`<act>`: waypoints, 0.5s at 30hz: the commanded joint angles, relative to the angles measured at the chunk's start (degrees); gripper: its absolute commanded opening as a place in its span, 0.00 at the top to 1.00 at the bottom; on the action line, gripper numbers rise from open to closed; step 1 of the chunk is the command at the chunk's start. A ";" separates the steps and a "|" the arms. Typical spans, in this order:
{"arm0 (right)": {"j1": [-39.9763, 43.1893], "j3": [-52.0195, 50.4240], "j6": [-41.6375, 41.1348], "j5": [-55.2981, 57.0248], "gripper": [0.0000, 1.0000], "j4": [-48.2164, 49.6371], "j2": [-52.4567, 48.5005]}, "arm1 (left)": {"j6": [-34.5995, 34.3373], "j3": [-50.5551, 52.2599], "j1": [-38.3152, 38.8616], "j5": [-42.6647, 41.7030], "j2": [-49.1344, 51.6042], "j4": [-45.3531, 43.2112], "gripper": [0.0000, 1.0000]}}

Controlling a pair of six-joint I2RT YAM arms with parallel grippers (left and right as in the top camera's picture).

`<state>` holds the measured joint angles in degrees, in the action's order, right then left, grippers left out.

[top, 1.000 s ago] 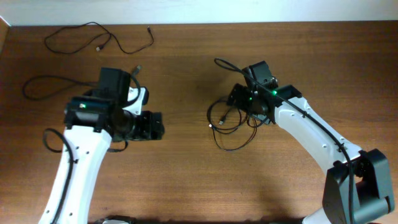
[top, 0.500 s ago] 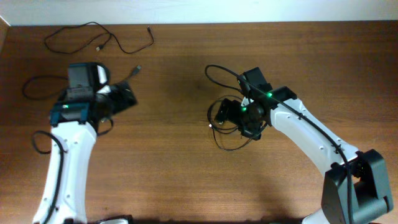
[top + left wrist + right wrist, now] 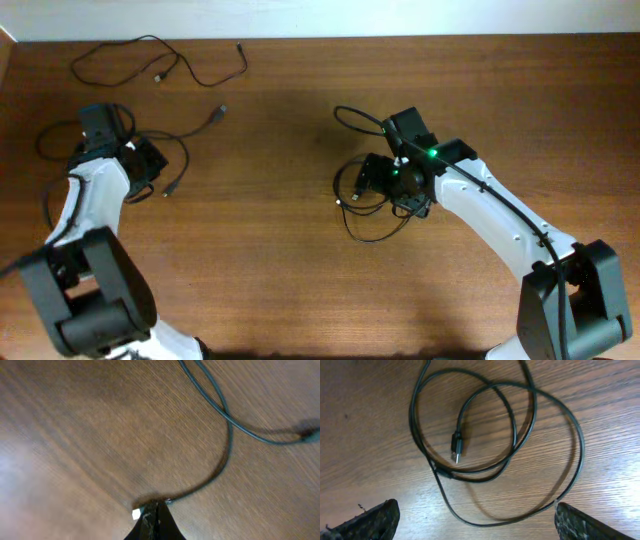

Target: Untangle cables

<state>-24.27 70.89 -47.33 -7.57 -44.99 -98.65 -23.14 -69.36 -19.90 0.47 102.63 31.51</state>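
Observation:
One thin black cable lies at the far left, with one plug pointing up and right. My left gripper hovers above it with its jaws shut. In the left wrist view, an end of that cable lies on the table beyond the closed tips of the left gripper. A second cable lies in a loose coil at the centre. My right gripper hovers over that coil, wide open. In the right wrist view the coil's plug lies inside the loops, and the right gripper has nothing between its fingers.
A third cable lies spread out along the far left edge of the wooden table. The table's far edge meets a white wall. The thick black robot lead arcs from the right wrist.
My left arm has swung from left of the table's middle to the far left, and its gripper went from open to shut above the left cable. The right gripper shifted slightly down over the coil and stayed open.

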 commanded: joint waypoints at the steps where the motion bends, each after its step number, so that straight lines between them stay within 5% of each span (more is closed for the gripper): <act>1: -0.09 -0.24 0.35 2.27 0.01 0.00 -0.22 | 2.45 0.00 -0.09 0.42 3.63 -1.62 1.00; 8: -0.09 -0.24 0.37 2.27 0.02 0.00 -0.22 | 6.75 0.00 0.02 -9.99 6.99 -6.75 1.00; 15: -0.09 -0.24 0.37 2.27 0.02 0.00 -0.22 | 6.78 0.00 0.02 -9.51 9.16 -7.45 1.00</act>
<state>-24.27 70.89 -47.33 -6.44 -44.99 -98.65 -17.54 -69.34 -19.86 -7.55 109.14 24.34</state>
